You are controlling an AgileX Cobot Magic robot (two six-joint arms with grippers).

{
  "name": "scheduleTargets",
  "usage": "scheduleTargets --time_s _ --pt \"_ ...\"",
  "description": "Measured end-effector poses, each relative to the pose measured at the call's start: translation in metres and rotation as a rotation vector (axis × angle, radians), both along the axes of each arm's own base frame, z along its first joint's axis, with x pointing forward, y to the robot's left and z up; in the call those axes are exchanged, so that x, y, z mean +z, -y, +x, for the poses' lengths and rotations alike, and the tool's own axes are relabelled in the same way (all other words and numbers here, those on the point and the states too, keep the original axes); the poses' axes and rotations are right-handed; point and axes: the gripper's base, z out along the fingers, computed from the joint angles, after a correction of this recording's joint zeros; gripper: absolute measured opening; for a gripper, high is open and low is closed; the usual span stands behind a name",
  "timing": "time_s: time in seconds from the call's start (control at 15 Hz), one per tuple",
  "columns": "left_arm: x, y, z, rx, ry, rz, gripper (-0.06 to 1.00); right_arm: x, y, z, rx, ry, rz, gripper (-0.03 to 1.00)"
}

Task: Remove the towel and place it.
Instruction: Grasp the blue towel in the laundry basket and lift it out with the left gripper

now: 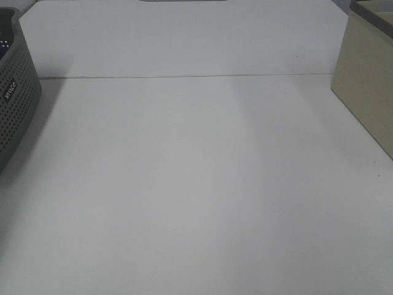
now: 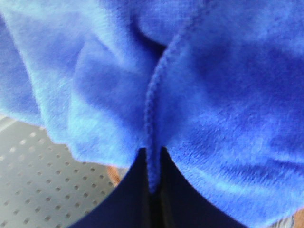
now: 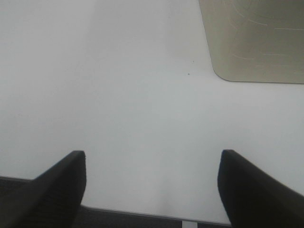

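The left claw (image 2: 152, 164) is gripping the towel (image 2: 213, 95), its jaws shut on nothing more than the stitched edge (image 2: 150, 109), while the rest of the blue plush cloth is bunching in loose folds around the grip and filling the left wrist view. The towel is sitting against the perforated grey basket (image 2: 42, 185) at the left edge of the surface (image 1: 196, 184); whether all of it is lying inside the basket cannot be told. Because the claw is holding a thin hem rather than a thick fold, the hem is likely to be pulled out by the hanging weight once the cloth is being lifted. A trailing fold catching on the basket rim could drag or tip the basket. The high view is showing neither the claw nor the towel, and the cloth is covering the left wrist camera, so the lift may be proceeding with little visual check. The right claw (image 3: 153, 154) is hanging open over the bare surface near the beige box (image 3: 256, 42), well apart from the towel and giving it no support, so the cloth may be landing crumpled on release.
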Motion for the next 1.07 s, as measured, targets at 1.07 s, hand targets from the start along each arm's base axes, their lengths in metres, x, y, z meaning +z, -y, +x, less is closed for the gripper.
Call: scheduleTargets --time_s 1.07 --pt "0.241 0.089 -0.101 0.141 0.539 -0.235 0.00 0.000 0.000 0.000 0.000 0.000 0.000 0.76"
